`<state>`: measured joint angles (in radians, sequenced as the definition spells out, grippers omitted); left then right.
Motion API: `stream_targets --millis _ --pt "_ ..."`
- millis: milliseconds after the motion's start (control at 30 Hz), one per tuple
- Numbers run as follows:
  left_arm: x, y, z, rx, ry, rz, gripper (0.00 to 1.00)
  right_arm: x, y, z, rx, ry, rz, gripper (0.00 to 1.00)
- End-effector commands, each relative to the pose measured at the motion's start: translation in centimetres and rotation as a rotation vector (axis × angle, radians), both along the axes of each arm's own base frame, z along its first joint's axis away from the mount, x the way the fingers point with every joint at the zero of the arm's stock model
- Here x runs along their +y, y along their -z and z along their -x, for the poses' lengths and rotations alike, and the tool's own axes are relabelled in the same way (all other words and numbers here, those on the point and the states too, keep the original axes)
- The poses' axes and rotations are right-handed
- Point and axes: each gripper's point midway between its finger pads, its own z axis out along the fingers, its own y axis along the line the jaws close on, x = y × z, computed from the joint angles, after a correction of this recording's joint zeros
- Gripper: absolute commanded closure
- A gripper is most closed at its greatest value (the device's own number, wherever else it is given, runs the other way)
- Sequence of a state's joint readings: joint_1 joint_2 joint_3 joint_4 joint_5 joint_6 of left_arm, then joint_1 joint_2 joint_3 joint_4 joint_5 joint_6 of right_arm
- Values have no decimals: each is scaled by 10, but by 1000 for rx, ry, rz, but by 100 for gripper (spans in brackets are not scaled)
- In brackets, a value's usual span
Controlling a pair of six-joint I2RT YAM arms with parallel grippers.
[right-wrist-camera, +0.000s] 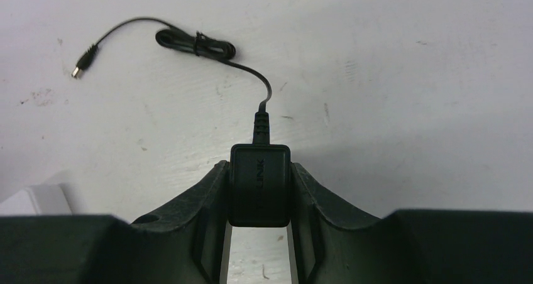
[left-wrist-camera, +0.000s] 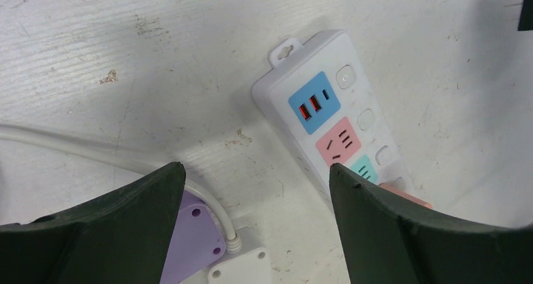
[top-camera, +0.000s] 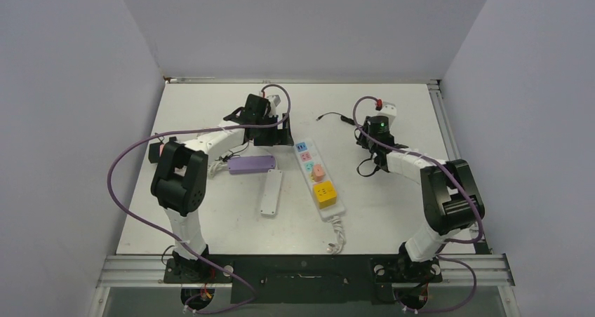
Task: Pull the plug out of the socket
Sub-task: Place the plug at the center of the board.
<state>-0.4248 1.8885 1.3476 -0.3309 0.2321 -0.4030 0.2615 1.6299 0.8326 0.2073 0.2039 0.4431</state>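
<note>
The right gripper [right-wrist-camera: 258, 166] is clenched on the black adapter plug [right-wrist-camera: 259, 193], held between its fingers and well apart from the power strip [left-wrist-camera: 339, 108]. The left gripper [left-wrist-camera: 254, 171] hangs released, with the strip just ahead of it.

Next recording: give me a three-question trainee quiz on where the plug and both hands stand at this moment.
1. True or false: the black square power adapter sits plugged into the white power strip with coloured sockets.
2. Fill in: the jaws of the left hand stand ____ above that strip.
3. The right hand grips: A the adapter, B a purple strip, C nothing.
Key: 1 false, it is held over bare table; 2 open; 3 A.
</note>
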Motion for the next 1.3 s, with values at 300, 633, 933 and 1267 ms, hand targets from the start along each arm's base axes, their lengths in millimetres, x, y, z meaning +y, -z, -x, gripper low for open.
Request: stream_targets --millis 300,633,933,1267 --pt "-1 -15 1 -39 17 -3 18 41 25 -14 63 -138 -103 64" --pt "-8 -15 6 -34 31 3 18 42 3 -12 15 -164 -97 13" --pt "3 -52 10 -93 22 15 13 64 -43 21 3 -289 -60 1" --pt "-7 -68 22 -74 40 80 13 158 -46 116 152 -689 2 9"
